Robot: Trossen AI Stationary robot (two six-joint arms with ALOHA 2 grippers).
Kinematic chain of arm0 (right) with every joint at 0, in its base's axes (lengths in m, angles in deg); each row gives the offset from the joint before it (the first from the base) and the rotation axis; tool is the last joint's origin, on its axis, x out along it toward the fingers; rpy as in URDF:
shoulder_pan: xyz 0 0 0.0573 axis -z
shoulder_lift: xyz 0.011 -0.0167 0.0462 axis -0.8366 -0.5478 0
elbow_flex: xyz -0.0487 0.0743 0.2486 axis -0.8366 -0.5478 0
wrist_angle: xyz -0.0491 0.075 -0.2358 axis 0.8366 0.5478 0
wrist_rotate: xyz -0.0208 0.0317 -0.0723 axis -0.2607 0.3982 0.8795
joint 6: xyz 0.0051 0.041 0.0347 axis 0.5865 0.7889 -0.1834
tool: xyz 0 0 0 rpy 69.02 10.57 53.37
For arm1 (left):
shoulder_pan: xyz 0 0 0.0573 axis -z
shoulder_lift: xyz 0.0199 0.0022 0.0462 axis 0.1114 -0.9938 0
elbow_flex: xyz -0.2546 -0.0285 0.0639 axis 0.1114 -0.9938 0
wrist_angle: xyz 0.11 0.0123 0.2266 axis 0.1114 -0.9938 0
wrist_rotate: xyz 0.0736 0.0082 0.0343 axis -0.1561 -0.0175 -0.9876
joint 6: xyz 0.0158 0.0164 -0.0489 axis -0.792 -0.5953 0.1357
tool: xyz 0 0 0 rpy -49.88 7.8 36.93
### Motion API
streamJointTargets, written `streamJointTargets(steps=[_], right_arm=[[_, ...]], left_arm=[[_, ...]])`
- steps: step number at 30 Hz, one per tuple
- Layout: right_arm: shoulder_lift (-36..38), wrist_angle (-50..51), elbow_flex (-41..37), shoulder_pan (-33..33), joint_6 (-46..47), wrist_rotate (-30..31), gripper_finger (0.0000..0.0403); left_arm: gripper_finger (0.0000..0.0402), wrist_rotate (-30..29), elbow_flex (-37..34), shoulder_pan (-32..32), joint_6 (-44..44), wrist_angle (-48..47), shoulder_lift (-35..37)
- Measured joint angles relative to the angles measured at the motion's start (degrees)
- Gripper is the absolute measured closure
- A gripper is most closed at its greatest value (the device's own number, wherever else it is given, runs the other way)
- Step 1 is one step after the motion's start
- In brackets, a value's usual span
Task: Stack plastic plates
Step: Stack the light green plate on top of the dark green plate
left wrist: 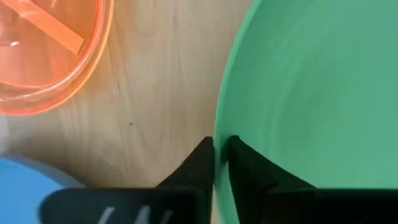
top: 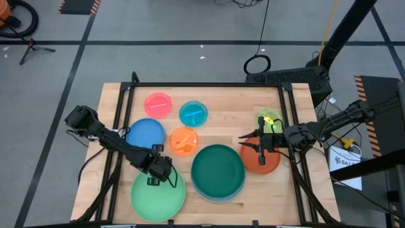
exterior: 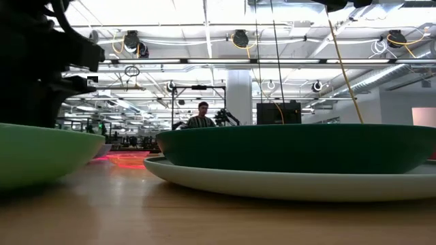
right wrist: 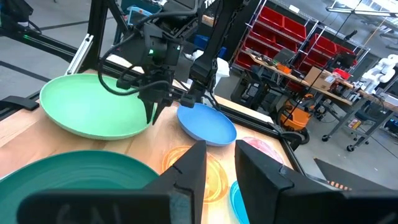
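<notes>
The left claw (left wrist: pixel 217 155) pinches the light green plate's (top: pixel 158 196) rim, probably to lift it for stacking; the right claw (top: pixel 253 147) waits nearly closed over the red-orange plate (top: pixel 269 163).

The left gripper (left wrist: pixel 219 155) pinches the rim of the light green plate (left wrist: pixel 311 93), one dark finger inside it, one outside on the wooden table (left wrist: pixel 161 81); beside that plate lie an orange plate (left wrist: pixel 43 56) and a blue plate (left wrist: pixel 25 186), apart from it.
</notes>
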Motion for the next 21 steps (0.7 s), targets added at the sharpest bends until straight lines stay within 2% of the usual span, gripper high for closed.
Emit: streamJointTargets(steps=[2, 14, 21], right_arm=[[-0.01, 0.00, 0.00, 0.00, 0.01, 0.02, 0.0326], [0.01, -0.02, -0.02, 0.00, 0.00, 0.16, 0.0326], [0.00, -0.02, -0.02, 0.00, 0.00, 0.25, 0.0326]], left_arm=[[0.0382, 0.13, -0.02, 0.09, 0.72, -0.34, 1.13], [0.0391, -0.35, -0.35, 0.15, 3.79, -6.53, 14.03], [0.0391, -4.99, -0.42, 0.07, 7.68, -6.22, 25.27]])
